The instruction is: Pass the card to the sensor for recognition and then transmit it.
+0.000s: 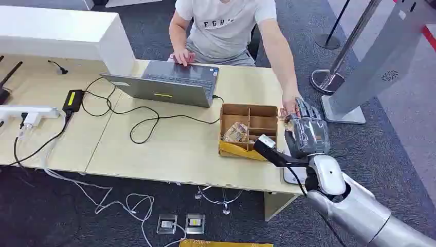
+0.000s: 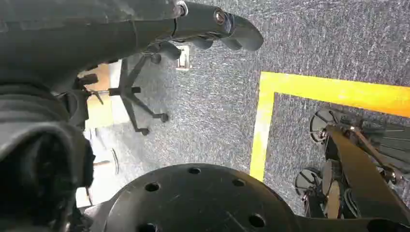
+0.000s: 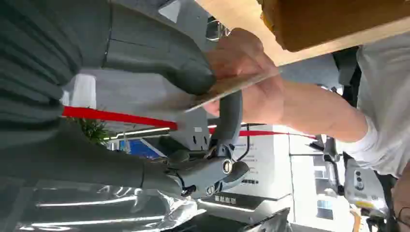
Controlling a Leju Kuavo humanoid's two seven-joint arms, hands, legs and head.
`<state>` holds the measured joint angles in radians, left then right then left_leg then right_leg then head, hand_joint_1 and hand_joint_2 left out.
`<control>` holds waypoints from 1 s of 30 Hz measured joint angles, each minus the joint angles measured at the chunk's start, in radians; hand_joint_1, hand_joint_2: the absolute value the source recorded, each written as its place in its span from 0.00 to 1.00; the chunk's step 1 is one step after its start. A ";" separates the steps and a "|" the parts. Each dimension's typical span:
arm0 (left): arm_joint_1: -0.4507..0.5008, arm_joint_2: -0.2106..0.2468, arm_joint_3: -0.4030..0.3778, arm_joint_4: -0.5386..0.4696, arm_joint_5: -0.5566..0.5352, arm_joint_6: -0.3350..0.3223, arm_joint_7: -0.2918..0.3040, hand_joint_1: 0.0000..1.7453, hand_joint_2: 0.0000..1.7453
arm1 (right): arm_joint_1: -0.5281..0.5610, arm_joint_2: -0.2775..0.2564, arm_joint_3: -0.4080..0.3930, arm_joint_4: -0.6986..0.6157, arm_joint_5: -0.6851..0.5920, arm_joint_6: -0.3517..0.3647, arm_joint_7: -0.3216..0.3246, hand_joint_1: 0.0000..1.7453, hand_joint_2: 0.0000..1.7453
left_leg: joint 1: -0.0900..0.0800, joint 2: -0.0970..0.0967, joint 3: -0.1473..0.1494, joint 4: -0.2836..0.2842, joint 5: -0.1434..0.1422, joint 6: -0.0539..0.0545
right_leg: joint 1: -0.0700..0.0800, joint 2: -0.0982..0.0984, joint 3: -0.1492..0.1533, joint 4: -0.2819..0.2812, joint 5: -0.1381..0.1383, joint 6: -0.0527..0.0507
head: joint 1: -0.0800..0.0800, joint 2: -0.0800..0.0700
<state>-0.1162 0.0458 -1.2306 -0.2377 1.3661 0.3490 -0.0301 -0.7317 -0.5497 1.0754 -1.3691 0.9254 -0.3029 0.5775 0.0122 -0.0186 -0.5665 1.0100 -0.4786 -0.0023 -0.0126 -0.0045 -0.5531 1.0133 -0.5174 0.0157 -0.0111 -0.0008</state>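
**Card at the handover point: right hand and person both on it**

Right hand (image 1: pixel 307 135) is raised at the far right end of the tabletop (image 1: pixel 169 149), just right of the cardboard divider box (image 1: pixel 249 129). Right wrist view: the card (image 3: pixel 232 87) is pinched between the thick thumb and a dark finger (image 3: pixel 231 116), edge-on to the camera, so its face can't be read. The person's hand (image 3: pixel 251 79) is wrapped around the card's other end, so both are touching it. In the head view the person's hand (image 1: pixel 291 108) sits right against the robot's fingertips; the card itself is too small to pick out there.

Left hand (image 2: pixel 212 24): the wrist camera looks down at grey carpet with a yellow floor line (image 2: pixel 263 125) and an office chair base (image 2: pixel 133 104). Fingers extended, loosely apart, nothing in them.

Rest of the scene, head view:
- Person in a white T-shirt seated across the tabletop, other hand on the laptop (image 1: pixel 167 82) keyboard.
- Divider box holds a crumpled wrapper-like item (image 1: pixel 235 131) in a left compartment; can't tell what it is.
- Black cable (image 1: pixel 139 118) loops from the laptop toward a black power brick (image 1: pixel 73 100); white power strip (image 1: pixel 28 111) at the left edge.
- Small white device (image 1: pixel 294 175) on the tabletop's near right corner, partly hidden by the right forearm.
- Grey kiosk stand (image 1: pixel 380 62) on the floor to the right, well apart from the tabletop.
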 joint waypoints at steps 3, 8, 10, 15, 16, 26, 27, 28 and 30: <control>0.000 0.000 0.000 0.000 -0.002 0.000 0.003 0.00 0.00 | 0.003 0.000 -0.001 0.000 0.010 -0.002 0.000 1.00 1.00 | 0.000 0.000 0.000 0.000 0.000 0.000 | 0.000 0.000 0.000 0.000 0.000 0.000 | 0.000 0.000; 0.000 0.000 -0.003 0.000 -0.005 -0.001 0.003 0.00 0.00 | 0.015 0.000 -0.001 0.000 0.018 -0.002 0.000 1.00 1.00 | 0.000 0.000 0.000 0.000 0.000 0.000 | 0.000 0.000 0.000 0.000 0.000 0.000 | 0.000 0.000; 0.000 0.000 -0.006 0.000 -0.006 -0.001 0.003 0.00 0.00 | 0.016 0.000 -0.001 0.000 0.022 -0.006 0.000 1.00 1.00 | 0.000 0.000 0.000 0.000 0.000 0.000 | 0.000 0.000 0.000 0.000 0.000 0.000 | 0.000 0.000; 0.000 0.000 -0.006 0.000 -0.005 -0.003 0.003 0.00 0.00 | 0.020 0.000 -0.001 0.000 0.035 -0.014 -0.002 1.00 1.00 | 0.000 0.000 0.000 0.000 0.000 0.000 | 0.000 0.000 0.000 0.000 0.000 0.000 | 0.000 0.000; 0.000 0.000 -0.006 0.000 -0.004 -0.003 0.003 0.00 0.00 | 0.020 0.000 -0.001 0.000 0.035 -0.014 -0.002 1.00 1.00 | 0.000 0.000 0.000 0.000 0.000 0.000 | 0.000 0.000 0.000 0.000 0.000 0.000 | 0.000 0.000; 0.000 0.000 -0.006 0.000 0.004 0.003 0.007 0.00 0.00 | 0.047 -0.003 -0.028 0.015 -0.042 -0.044 0.006 1.00 1.00 | 0.000 0.000 0.000 0.000 0.000 0.000 | 0.000 0.000 0.000 0.000 0.000 0.000 | 0.000 0.000; 0.000 0.000 -0.006 0.000 0.005 0.004 0.008 0.00 0.00 | 0.052 -0.006 -0.031 0.017 -0.047 -0.050 0.006 1.00 1.00 | 0.000 0.000 0.000 0.000 0.000 0.000 | 0.000 0.000 0.000 0.000 0.000 0.000 | 0.000 0.000; 0.000 0.000 -0.006 0.000 0.005 0.006 0.013 0.00 0.00 | 0.059 -0.010 -0.035 0.019 -0.051 -0.051 0.007 1.00 1.00 | 0.000 0.000 0.000 0.000 0.000 0.000 | 0.000 0.000 0.000 0.000 0.000 0.000 | 0.000 0.000; 0.000 0.000 -0.006 0.000 0.005 0.012 0.019 0.00 0.00 | 0.074 -0.017 -0.047 0.022 -0.060 -0.053 0.012 1.00 1.00 | 0.000 0.000 0.000 0.000 0.000 0.000 | 0.000 0.000 0.000 0.000 0.000 0.000 | 0.000 0.000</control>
<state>-0.1161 0.0458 -1.2367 -0.2377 1.3706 0.3609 -0.0114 -0.6574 -0.5665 1.0284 -1.3474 0.8656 -0.3559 0.5898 0.0121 -0.0186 -0.5664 1.0100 -0.4786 -0.0023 -0.0127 -0.0045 -0.5532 1.0132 -0.5174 0.0157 -0.0114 -0.0008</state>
